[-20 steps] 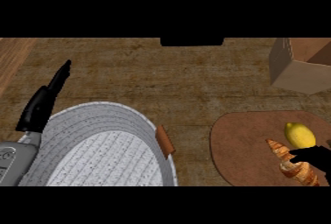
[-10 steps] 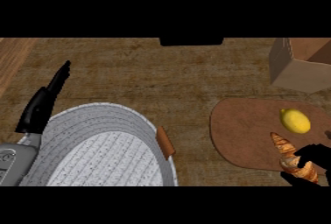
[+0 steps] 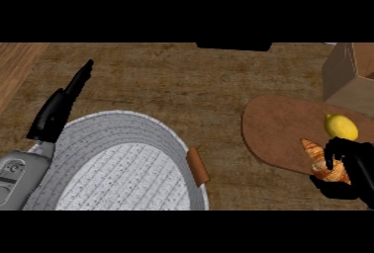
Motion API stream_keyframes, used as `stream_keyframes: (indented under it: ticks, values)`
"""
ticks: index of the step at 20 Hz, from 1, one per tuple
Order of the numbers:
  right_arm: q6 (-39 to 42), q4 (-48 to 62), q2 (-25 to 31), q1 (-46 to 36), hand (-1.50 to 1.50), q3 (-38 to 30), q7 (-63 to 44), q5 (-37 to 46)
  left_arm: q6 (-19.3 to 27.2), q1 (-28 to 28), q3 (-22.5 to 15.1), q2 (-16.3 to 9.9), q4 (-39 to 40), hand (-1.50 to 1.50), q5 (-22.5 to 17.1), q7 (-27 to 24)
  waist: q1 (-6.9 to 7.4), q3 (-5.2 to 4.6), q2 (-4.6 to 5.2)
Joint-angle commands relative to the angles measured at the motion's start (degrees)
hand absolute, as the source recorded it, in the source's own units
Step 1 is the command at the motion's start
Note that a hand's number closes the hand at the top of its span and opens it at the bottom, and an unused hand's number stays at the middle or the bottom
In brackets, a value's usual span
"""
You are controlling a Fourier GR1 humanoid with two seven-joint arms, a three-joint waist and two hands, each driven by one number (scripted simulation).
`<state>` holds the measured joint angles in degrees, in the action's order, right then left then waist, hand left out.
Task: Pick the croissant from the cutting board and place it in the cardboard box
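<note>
The croissant (image 3: 319,158) lies on the brown cutting board (image 3: 281,129) at the right, its tip pointing up-left. My right hand (image 3: 349,165) curls over its lower end, fingers and thumb wrapped around it and hiding part of it. The cardboard box (image 3: 349,78) stands at the upper right, cut off by the view's edge. My left hand (image 3: 60,106) rests open at the left, fingers straight and pointing up, above the basket's rim.
A yellow lemon (image 3: 340,126) sits on the board just above my right hand. A large grey woven basket (image 3: 116,168) with a brown handle tab (image 3: 197,167) fills the lower left. A dark object (image 3: 234,46) shows at the counter's far edge.
The view has shifted, so board, lemon and croissant sit higher. My right hand has closed further around the croissant's lower end. The left hand has stayed still.
</note>
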<state>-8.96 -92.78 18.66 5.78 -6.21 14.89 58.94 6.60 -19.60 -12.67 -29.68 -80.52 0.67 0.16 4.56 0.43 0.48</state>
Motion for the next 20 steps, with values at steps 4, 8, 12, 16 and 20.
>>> stream_keyframes:
  ticks: [4, 8, 12, 16, 20]
  values:
    - [14.01, 0.81, -3.52, -19.78, 1.50, 5.44, -23.81, 13.21, 0.05, 2.42, -2.52, 4.47, 4.81, 0.00, -1.38, 2.06, 0.64, -0.97, 0.52]
    - [18.90, 0.73, -5.64, -30.17, 1.50, 6.80, -33.36, 18.67, 0.79, 4.35, -3.09, 5.11, 4.73, 0.00, -1.51, 2.84, -1.08, -0.75, -0.34]
    - [25.09, 1.01, -7.24, -39.10, 1.50, 6.10, -41.86, 21.75, 1.16, 5.63, -1.81, 4.75, 5.73, 0.00, -1.78, 0.89, -2.46, -0.71, -0.40]
    - [29.86, 2.34, -5.97, -45.57, 1.50, 2.31, -45.42, 21.07, 0.59, 7.33, -0.43, 3.74, 7.55, 0.00, -2.12, -2.40, -3.52, -0.65, -0.22]
    - [30.95, 2.19, -3.72, -48.14, 1.50, -3.15, -46.61, 18.73, 1.12, 10.44, 0.17, 2.80, 4.64, 0.00, -2.29, -2.81, -3.71, -0.52, -0.54]
